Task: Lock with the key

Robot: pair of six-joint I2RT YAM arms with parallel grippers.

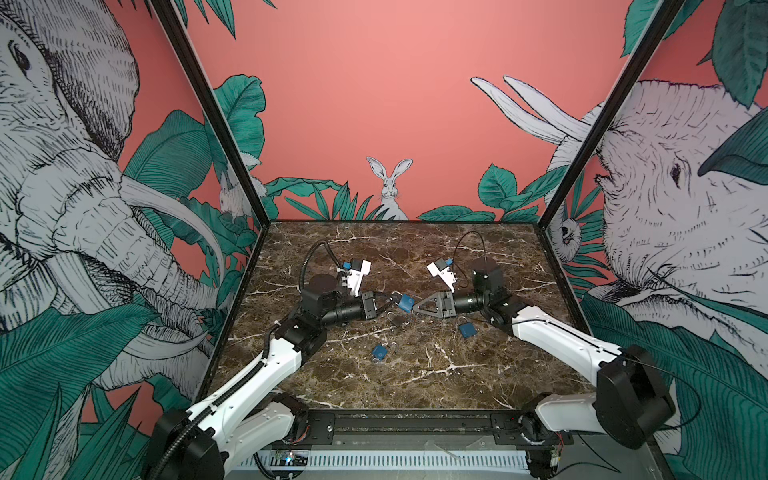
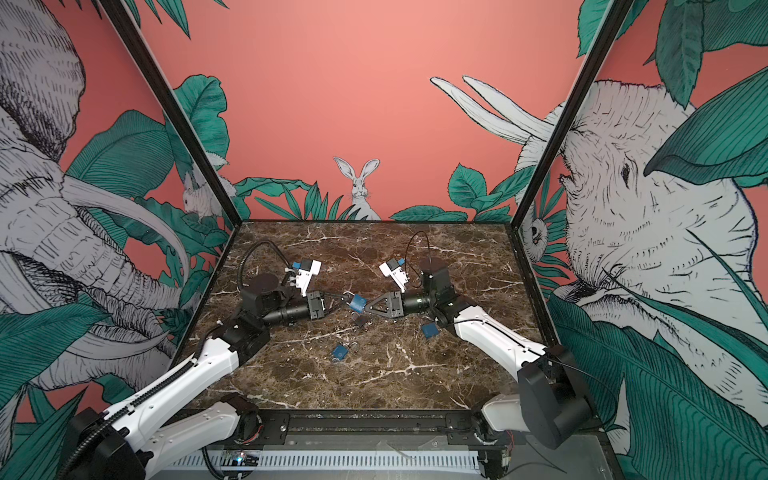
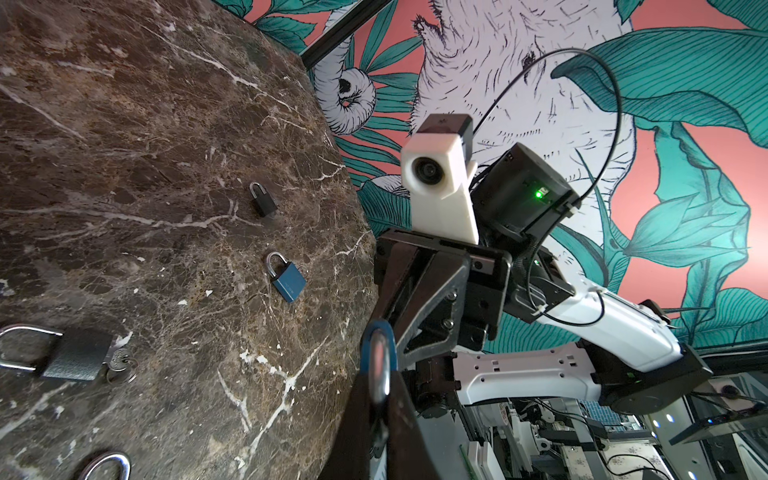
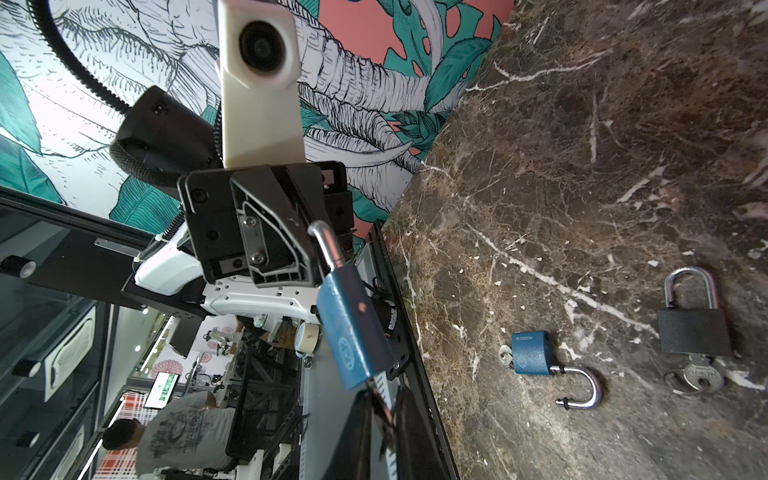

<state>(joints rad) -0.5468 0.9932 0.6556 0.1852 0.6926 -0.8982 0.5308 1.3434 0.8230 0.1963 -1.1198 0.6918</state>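
While left gripper [image 1: 392,297] clamps blue lock [image 1: 406,302] by its steel shackle [image 4: 328,245], right gripper [image 1: 417,309] pinched on the key [image 4: 376,386], black lock [image 1: 397,320], blue spares [image 1: 467,329] on veiny brown marble [image 1: 457,374].

"BLOSSOM" stands on the open blue padlock [image 4: 531,353] on the tabletop [image 4: 582,166], seven o'clock from the black padlock [image 1: 397,320] in a top view.

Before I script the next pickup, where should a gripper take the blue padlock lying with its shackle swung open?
Probably from above, across the bare side edges of the open blue padlock: it lies flat on the marble, shackle at one end, key at the other.
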